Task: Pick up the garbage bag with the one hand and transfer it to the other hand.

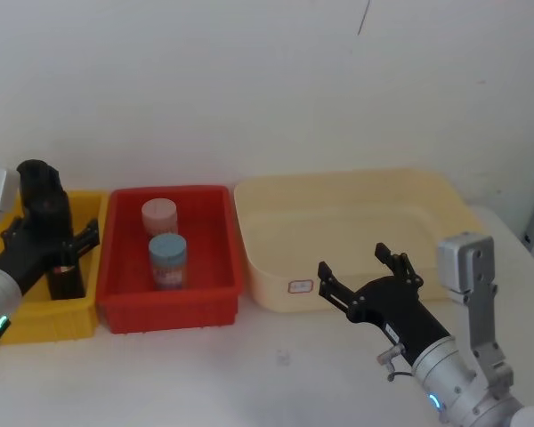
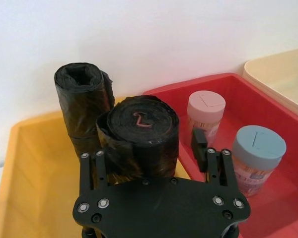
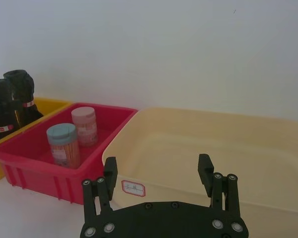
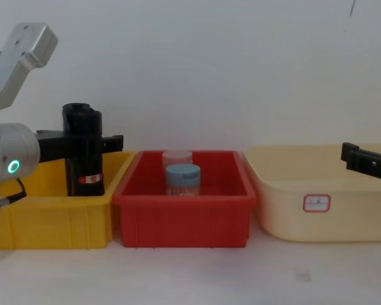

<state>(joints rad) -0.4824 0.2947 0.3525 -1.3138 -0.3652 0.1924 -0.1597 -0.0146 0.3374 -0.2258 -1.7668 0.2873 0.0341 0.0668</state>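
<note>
Garbage bag upright in the yellow bin at the left, straddled by the left gripper.

Left gripper's fingers stand apart on either side of the thick roll, not pressed onto it; a slimmer wrinkly black roll stands just behind it in the same bin. Next comes the red bin, holding a pink-lidded jar and a blue-lidded jar. Right of that sits the cream tub. The right gripper hangs above the worktop just in front of the tub, fingers spread and holding nothing.
</note>
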